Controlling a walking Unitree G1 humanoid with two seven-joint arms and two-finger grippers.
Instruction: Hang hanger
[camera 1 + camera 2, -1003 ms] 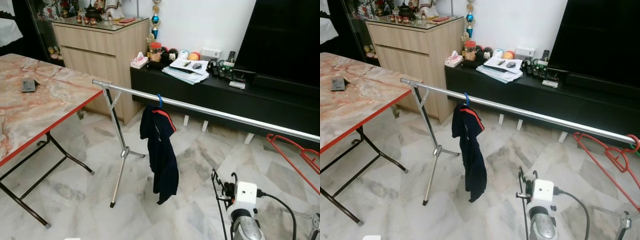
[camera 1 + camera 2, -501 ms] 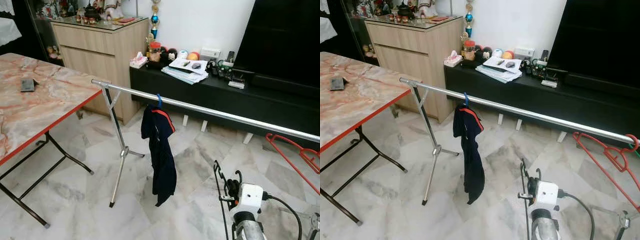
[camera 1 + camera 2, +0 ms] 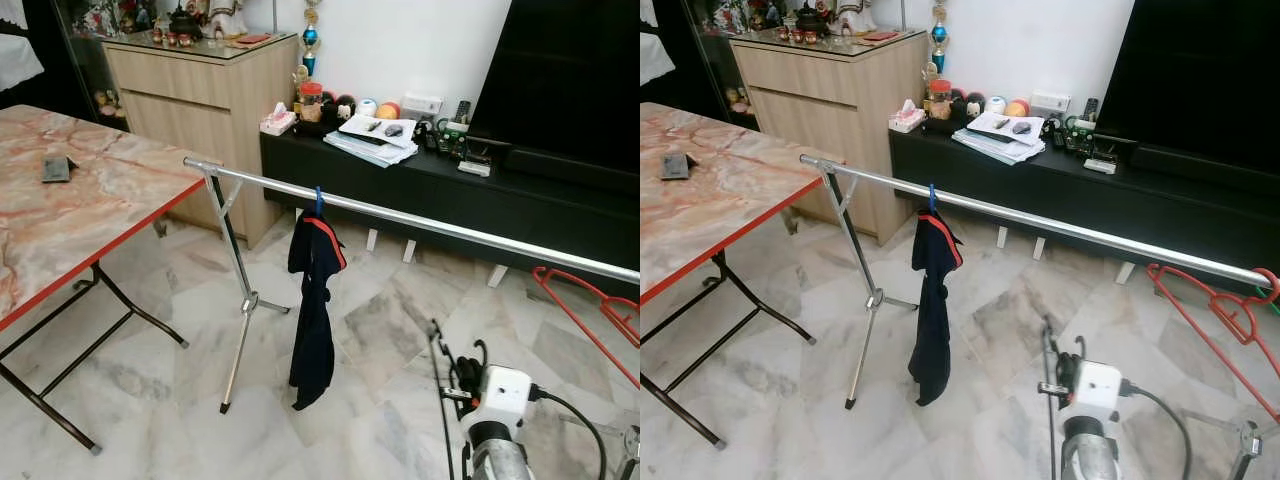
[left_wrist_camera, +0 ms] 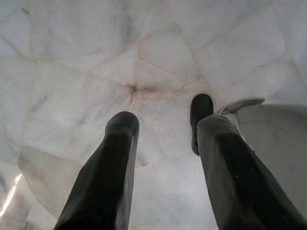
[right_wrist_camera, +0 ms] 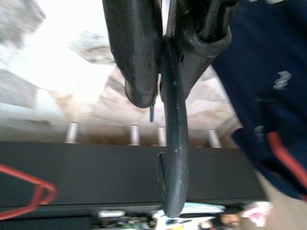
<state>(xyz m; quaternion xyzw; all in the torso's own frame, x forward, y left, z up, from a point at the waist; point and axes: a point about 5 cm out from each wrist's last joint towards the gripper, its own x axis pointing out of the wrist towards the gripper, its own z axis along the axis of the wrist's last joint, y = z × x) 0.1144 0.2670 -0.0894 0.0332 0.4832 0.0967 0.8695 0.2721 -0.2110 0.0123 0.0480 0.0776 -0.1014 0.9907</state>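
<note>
- Left eye view: the right arm rises from the lower edge, forearm upright, its white wrist block topped by the right pincer (image 3: pixel 447 362), which points up toward the steel rail (image 3: pixel 420 223) of the clothes rack. The pincer is clenched on a thin black hanger (image 3: pixel 441 400) that runs down beside the arm. Compared with a second ago, the arm sits a little lower and further right in the picture. The dark navy garment (image 3: pixel 312 300) on its blue hook has turned more edge-on and looks narrower (it appears to be swinging). A red hanger (image 3: pixel 585 315) hangs at the rail's far right end.
- Right eye view: same scene; the marble-topped table (image 3: pixel 700 215) stands to the robot's left with a small dark object on it, and a wooden cabinet (image 3: pixel 830 95) and a low black TV bench (image 3: pixel 1060 190) line the wall behind the rack.
- Left wrist view: the left pincer (image 4: pixel 165 124) hangs idle over the marble floor (image 4: pixel 72 57), its two black fingers (image 4: pixel 108 167) released and apart, with nothing between them.
- Right wrist view: the right pincer's fingers (image 5: pixel 136 48) press together on the black hanger's hook, which juts past their tips toward the black bench; the navy garment lies close to one side and the red hanger is at the other edge.
</note>
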